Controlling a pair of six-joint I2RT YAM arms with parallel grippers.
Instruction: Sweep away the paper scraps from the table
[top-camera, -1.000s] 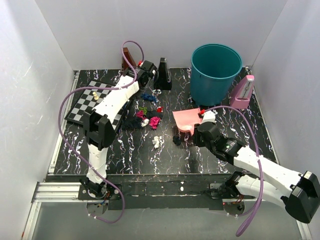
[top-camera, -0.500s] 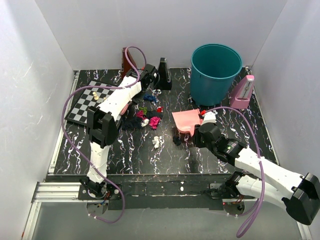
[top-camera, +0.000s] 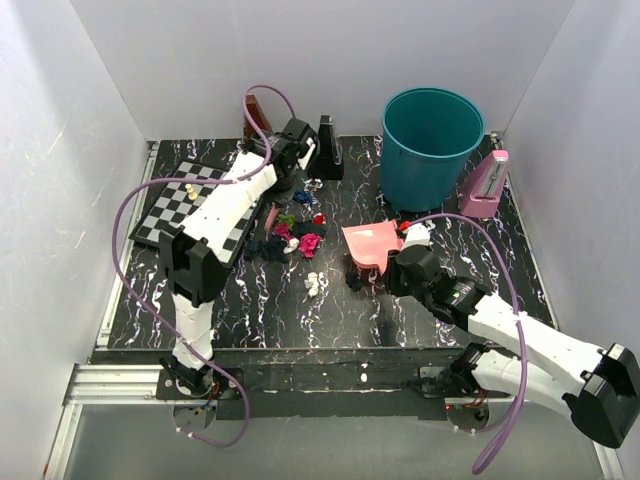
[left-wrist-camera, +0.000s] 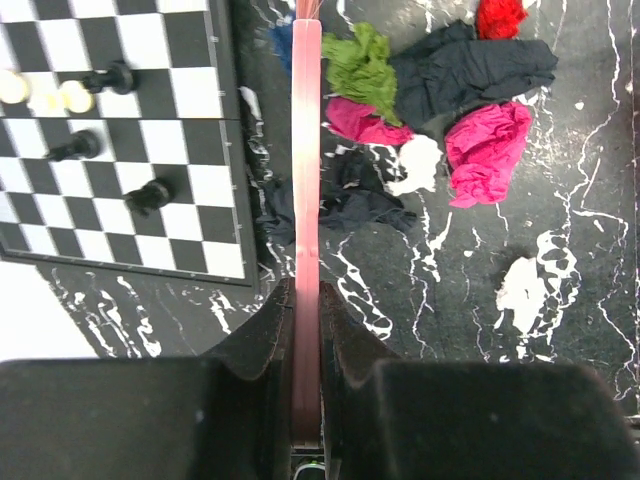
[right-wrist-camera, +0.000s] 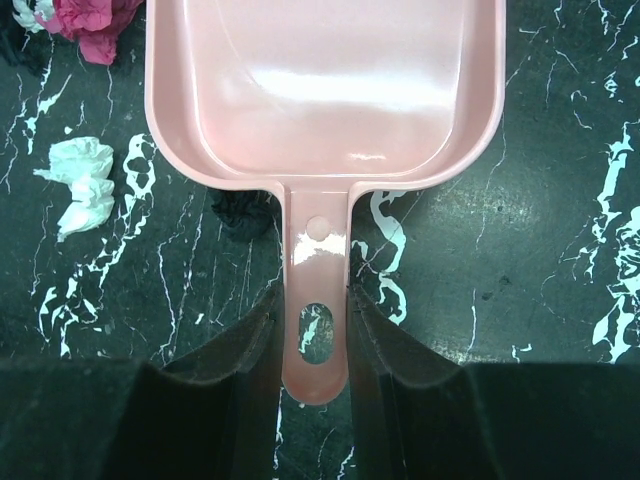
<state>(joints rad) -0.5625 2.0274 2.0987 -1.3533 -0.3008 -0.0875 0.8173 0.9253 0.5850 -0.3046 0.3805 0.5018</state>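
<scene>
White walls close in a black tabletop with white marble veining (top-camera: 300, 310), and I judge that most of the work on it lies ahead. My left hand (left-wrist-camera: 307, 300) is clamped shut on the handle of a thin pink plastic brush (left-wrist-camera: 306, 150). I see the brush edge-on, reaching out between the black-and-white chessboard (left-wrist-camera: 120, 130) and the crumpled paper scraps (left-wrist-camera: 480, 150). The scraps are green, magenta, dark blue, red and white, bunched just to the brush's right, with a dark one on the table below it. My right hand (right-wrist-camera: 315, 310) grips the handle of a pink plastic dustpan (right-wrist-camera: 320, 90) from both sides, and the pile lies off the pan's front left corner. The pan is bare inside, so no scrap has gone in. One white wad (right-wrist-camera: 80, 180) sits apart on the tabletop to the pan's left. A dark wad (right-wrist-camera: 238, 215) lies right beside the pan's handle, behind its lip, so a plain push toward the pan would miss both. A tall teal plastic bucket (top-camera: 431, 140) stands at the back, and I can't tell whether anything lies in it. Both tools are in hand, one on each side of the pile. What remains is the sweeping itself, the strays, and tipping the load out.
</scene>
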